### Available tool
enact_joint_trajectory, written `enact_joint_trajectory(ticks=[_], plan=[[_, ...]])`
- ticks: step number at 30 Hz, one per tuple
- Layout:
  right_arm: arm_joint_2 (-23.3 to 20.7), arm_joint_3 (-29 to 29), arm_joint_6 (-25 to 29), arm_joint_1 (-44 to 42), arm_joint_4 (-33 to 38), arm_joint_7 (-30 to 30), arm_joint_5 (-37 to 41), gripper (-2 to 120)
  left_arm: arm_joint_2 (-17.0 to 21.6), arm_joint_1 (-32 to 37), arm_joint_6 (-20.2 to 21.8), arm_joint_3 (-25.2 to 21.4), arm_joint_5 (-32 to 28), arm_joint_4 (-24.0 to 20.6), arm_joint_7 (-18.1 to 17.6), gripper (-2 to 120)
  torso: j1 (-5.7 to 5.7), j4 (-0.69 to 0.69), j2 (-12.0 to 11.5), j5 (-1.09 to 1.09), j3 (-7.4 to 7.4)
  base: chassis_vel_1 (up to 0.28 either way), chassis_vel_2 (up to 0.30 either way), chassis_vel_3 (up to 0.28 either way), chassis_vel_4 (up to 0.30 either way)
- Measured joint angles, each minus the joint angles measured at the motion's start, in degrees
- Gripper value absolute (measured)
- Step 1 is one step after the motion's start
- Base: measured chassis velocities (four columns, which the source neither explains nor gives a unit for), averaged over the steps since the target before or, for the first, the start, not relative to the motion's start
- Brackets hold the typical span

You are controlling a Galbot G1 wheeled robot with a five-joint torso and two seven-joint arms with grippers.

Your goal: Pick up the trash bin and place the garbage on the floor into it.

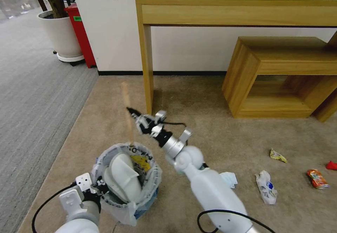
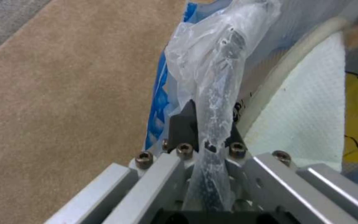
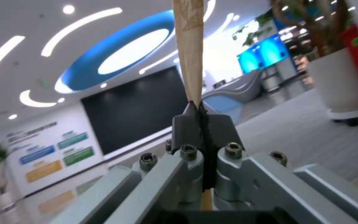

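Your left gripper (image 1: 100,187) pinches the trash bin (image 1: 127,180) by its bag-lined rim at the bin's 9 o'clock, a white slipper (image 1: 123,176) inside. Your right gripper (image 1: 135,118) clamps the wooden stick (image 1: 127,110), long axis near vertical, lower end over the bin's 12 o'clock rim.

A plain white wall (image 1: 112,25) with a dark skirting strip meets beige short-pile carpet (image 1: 196,120), which borders grey ribbed carpet (image 1: 31,96). A tall light-wood console table (image 1: 238,4) stands beside a low open wooden bench (image 1: 281,75). A white plant pot (image 1: 61,34) touches a tall red bin (image 1: 81,32).
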Motion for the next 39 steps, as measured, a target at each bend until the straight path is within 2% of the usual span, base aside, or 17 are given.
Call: enact_joint_trajectory(ticks=[11, 13, 15, 17, 20, 25, 29, 32, 33, 35, 39], plan=[[-1.64, -0.73, 1.87, -1.16, -0.73, -5.55, -4.81, 0, 0.18, 0.46, 0.00, -0.04, 0.07, -0.99, 0.01, 0, 0.00, -0.01, 0.00, 0.00, 0.00, 0.000, 0.000, 0.000, 0.000], [-1.80, -0.65, 1.90, -1.30, -0.63, -5.79, -4.92, 3, 0.19, 0.47, 0.00, -0.06, 0.07, -0.99, 0.01, 0, 0.00, -0.01, 0.00, 0.00, 0.00, 0.000, 0.000, 0.000, 0.000], [-2.39, -0.31, 1.92, -1.87, 0.27, -6.48, -5.02, 11, 0.27, 0.53, 0.00, -0.19, 0.14, -0.98, 0.02, 0, 0.00, -0.01, 0.00, 0.00, 0.00, 0.000, 0.000, 0.000, 0.000], [-2.61, -0.21, 1.85, -2.12, 0.86, -6.73, -4.99, 11, 0.30, 0.59, 0.00, -0.23, 0.15, -0.94, 0.01, 0, 0.00, -0.01, 0.00, 0.00, 0.00, 0.000, 0.000, 0.000, 0.000], [-3.19, -0.06, 1.63, -2.46, 2.34, -7.51, -5.22, 4, 0.39, 0.67, 0.00, -0.42, 0.15, -0.91, 0.02, 0, 0.00, -0.01, -0.01, 0.00, 0.00, 0.000, 0.000, 0.000, 0.000], [-4.04, -0.08, 1.34, -2.82, 3.27, -8.04, -7.27, 3, 0.51, 0.78, 0.00, -0.75, 0.08, -0.91, 0.02, 0, 0.00, -0.01, 0.00, 0.00, 0.00, 0.000, 0.000, 0.000, 0.000], [-5.21, -0.39, 1.25, -3.35, 4.23, -7.43, -7.92, 12, 0.59, 0.78, -0.03, -1.03, -0.05, -0.92, 0.04, 0, 0.00, -0.01, -0.01, 0.00, 0.00, 0.000, 0.000, 0.000, 0.000], [-6.88, -0.35, 1.21, -4.16, 6.08, -7.08, -8.27, 25, 0.68, 0.59, -0.07, -1.27, -0.15, -0.89, 0.06, 0, 0.00, -0.01, -0.01, 0.01, 0.00, 0.000, 0.000, 0.000, 0.000], [-6.88, -0.35, 1.21, -4.16, 6.08, -7.08, -8.27, 25, 0.68, 0.59, -0.07, -1.27, -0.15, -0.89, 0.06, 0, 0.00, -0.01, -0.01, 0.01, 0.00, 0.000, 0.000, 0.000, 0.000], [-9.12, -0.12, 0.99, -5.73, 8.97, -6.66, -8.27, 37, 0.76, 0.28, -0.09, -1.52, -0.38, -0.69, 0.09, 0, 0.00, -0.01, 0.00, 0.00, 0.00, 0.000, 0.000, 0.000, 0.000], [-11.19, 0.23, 0.98, -7.24, 11.30, -5.92, -8.36, 48, 0.88, -0.19, -0.09, -1.88, -0.77, -0.51, 0.09, 0, 0.00, -0.01, -0.01, 0.01, 0.00, 0.000, 0.000, 0.000, 0.000]])
